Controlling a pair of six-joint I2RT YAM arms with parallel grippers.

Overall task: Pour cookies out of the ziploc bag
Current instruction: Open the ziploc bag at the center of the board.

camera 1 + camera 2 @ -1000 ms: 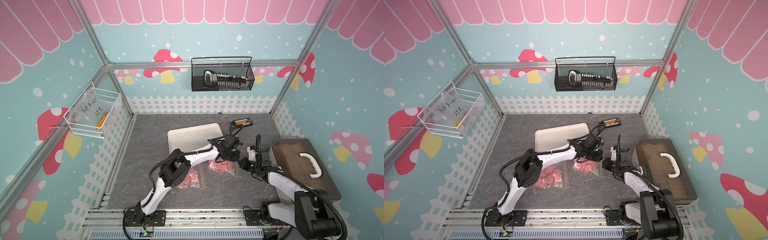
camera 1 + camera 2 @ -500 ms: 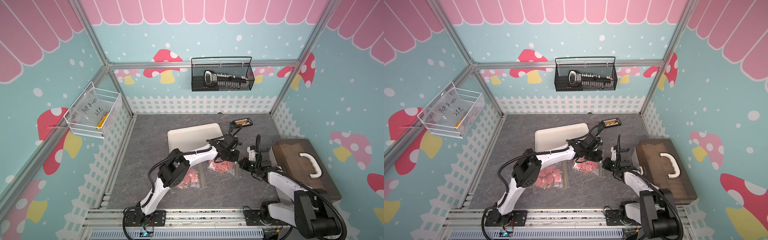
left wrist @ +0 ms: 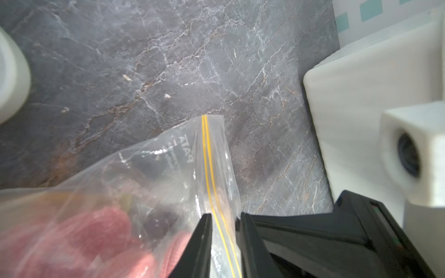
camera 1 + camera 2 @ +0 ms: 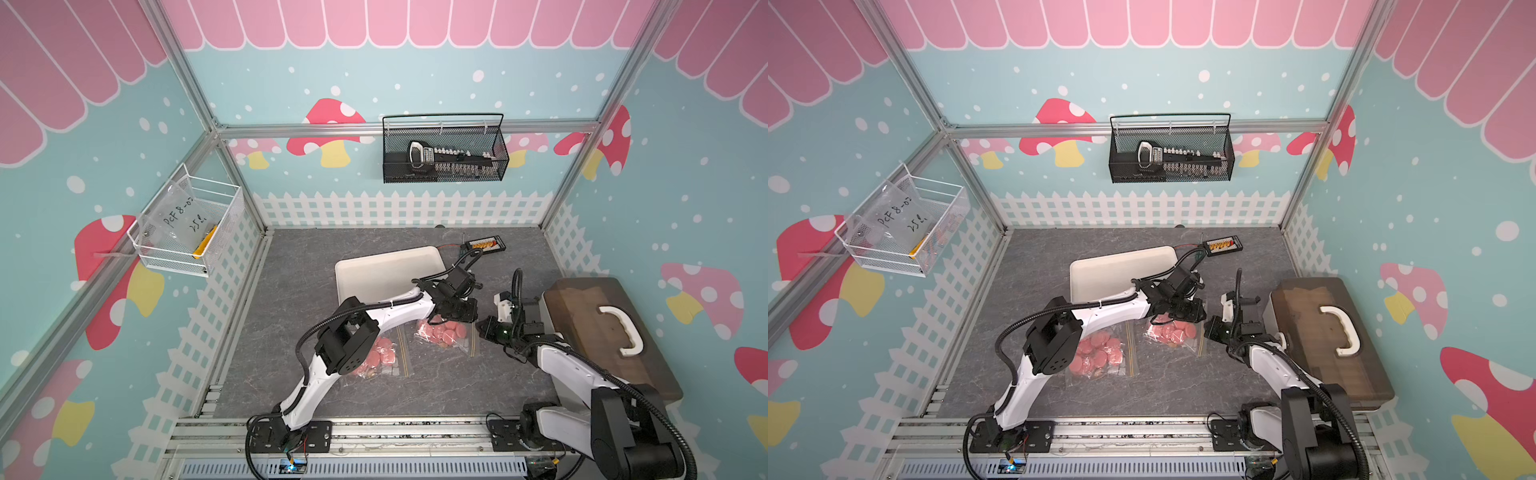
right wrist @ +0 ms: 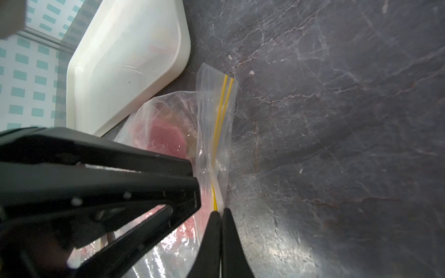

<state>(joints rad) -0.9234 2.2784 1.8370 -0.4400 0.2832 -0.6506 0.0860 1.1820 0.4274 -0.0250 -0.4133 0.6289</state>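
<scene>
Cookies [image 4: 445, 332] are all inside the ziploc bag [image 5: 212, 113], which lies flat on the table [image 4: 299, 291] directly under both my grippers. My right gripper [image 5: 221, 213] is clamped tight on the bag's yellow zip strip. My left gripper [image 3: 224, 215] has its jaws narrowly apart, straddling the same strip. Film runs between them but is not pinched. The pink discs sit on the bag-body side of both grippers, and the fingertips of the two are just beside each other.

Edges: the near right corner of the white tray [image 4: 374, 270] is just beside the bag body; can't tell if they touch. A second bag [image 4: 386, 357] of the same discs lies near on the left, partly under my left elbow. A brown case [image 4: 582, 316] stands close on the right, behind my right wrist. Free table is the strip between tray and case toward the back wall, plus the front area between the arm bases.

Versus a second ago: in the top views the bags, tray and case haven't moved. Both arms are about where they were, and the bag is still down on the table.
</scene>
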